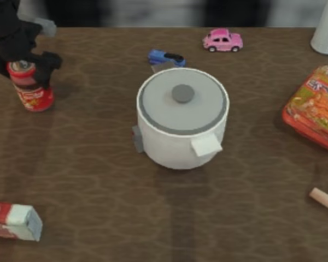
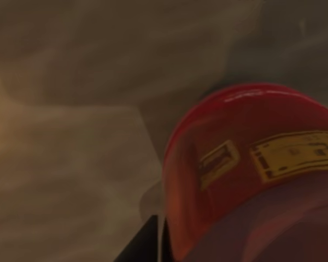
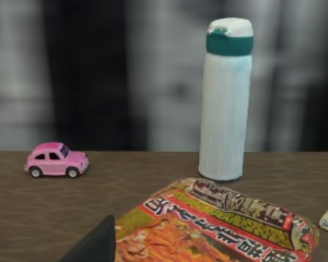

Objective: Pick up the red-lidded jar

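Top view: the left gripper is sitting over the jar near the table's far left edge. Its dark fingers are flanking the lid, one at the lid's right; they appear to be clamped on the jar, which is leaning slightly. A white pot is standing at the table's centre. A blue car is lying just behind it and a pink car farther back. A red tray is lying at the right edge, a white bottle is standing at the far right corner, and a box is lying at the near left.

Left wrist view: the red jar is filling the lower right of the frame, very close to the camera.

Right wrist view: the right arm is parked off the table's right, facing the pink car, bottle and tray. Whether its jaws are open cannot be told.
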### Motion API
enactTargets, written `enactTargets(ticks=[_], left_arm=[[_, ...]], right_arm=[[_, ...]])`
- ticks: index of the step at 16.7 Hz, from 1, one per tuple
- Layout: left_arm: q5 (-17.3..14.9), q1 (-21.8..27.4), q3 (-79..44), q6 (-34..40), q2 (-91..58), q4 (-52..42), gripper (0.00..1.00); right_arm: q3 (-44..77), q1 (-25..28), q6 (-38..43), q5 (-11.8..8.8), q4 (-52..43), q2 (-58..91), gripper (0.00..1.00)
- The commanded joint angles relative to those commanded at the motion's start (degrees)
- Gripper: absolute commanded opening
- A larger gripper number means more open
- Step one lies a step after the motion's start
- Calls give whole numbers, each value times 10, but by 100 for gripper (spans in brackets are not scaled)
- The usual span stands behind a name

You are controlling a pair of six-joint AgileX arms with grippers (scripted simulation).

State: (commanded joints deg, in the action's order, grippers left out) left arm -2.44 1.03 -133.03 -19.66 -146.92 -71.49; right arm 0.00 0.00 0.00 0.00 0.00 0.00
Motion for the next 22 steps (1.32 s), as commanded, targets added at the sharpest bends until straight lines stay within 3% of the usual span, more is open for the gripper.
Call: enactTargets(ticks=[5,6,16,22], left_arm=[[0,0,0,0,0,0,2],[0,0,0,0,0,0,0],[0,0,9,-1,9,0,0],[2,-6,157,-1,173,-10,0]], right_arm=[[0,0,0,0,0,0,100],[0,0,0,0,0,0,100],[0,0,0,0,0,0,100],[0,0,0,0,0,0,100]])
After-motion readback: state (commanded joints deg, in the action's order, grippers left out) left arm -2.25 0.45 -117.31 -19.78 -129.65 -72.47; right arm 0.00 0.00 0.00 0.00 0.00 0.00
